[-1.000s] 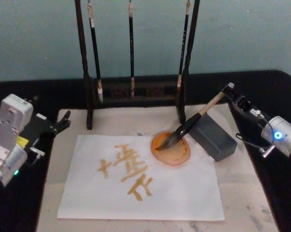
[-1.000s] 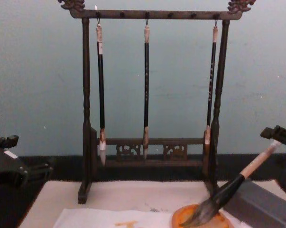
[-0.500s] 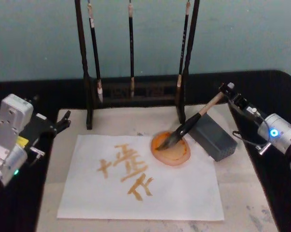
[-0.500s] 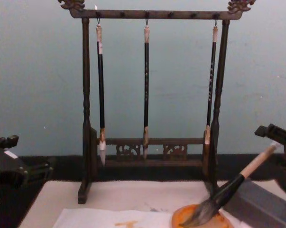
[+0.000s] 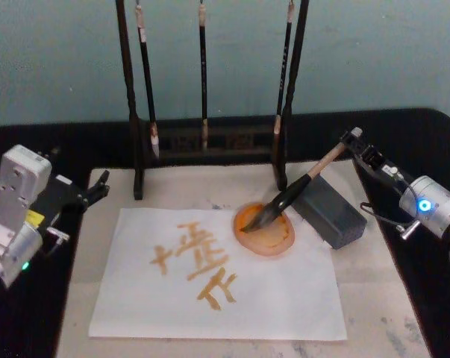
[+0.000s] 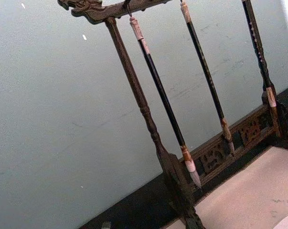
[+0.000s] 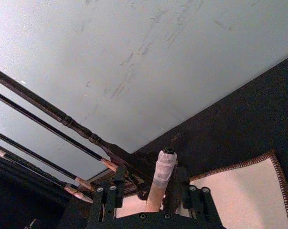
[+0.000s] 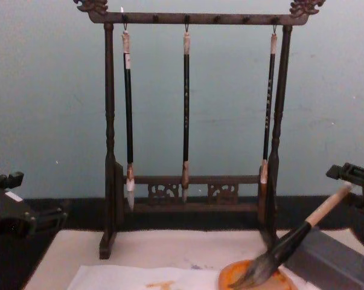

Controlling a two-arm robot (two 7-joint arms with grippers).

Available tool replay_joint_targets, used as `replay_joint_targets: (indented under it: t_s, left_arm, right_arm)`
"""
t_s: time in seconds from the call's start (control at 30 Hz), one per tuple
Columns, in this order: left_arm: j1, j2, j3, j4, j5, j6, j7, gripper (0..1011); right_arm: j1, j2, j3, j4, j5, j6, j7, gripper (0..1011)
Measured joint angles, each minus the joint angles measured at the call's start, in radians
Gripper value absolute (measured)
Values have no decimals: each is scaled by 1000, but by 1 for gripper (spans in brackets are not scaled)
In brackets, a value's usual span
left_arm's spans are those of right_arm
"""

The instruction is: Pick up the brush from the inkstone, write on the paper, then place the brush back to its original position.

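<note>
Two hands, one job just starting, I judge: the paper [image 5: 284, 298] carries orange strokes [image 5: 198, 265], but the brush [image 5: 292, 195] lies with its bristles in the inkstone [image 5: 280, 246]. Its handle is propped on a grey block [image 5: 333, 212], so the wet tip sits in the dish, off the sheet. The right hand [image 5: 353, 138] is at the white end cap, fingers [image 7: 110, 198] spread either side, not pinching; reads as a grasp starting. The left hand [image 5: 99, 188] is parked at the desk's [image 5: 68, 149] left edge, spread, empty, clear of the writing.
</note>
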Motion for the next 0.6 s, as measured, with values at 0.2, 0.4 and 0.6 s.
replay_joint_targets:
  t_s: [0.2,0.4,0.6]
  left_arm:
    - [0,0,0,0,0,0,0,1010]
    - [0,0,0,0,0,0,0,1010]
    - [0,0,0,0,0,0,0,1010]
  right_arm:
    - [-1,0,1,-1,0,1,-1,546]
    - [-1,0,1,-2,0,1,-2,339]
    - [-2,0,2,-3,1,2,-2,177]
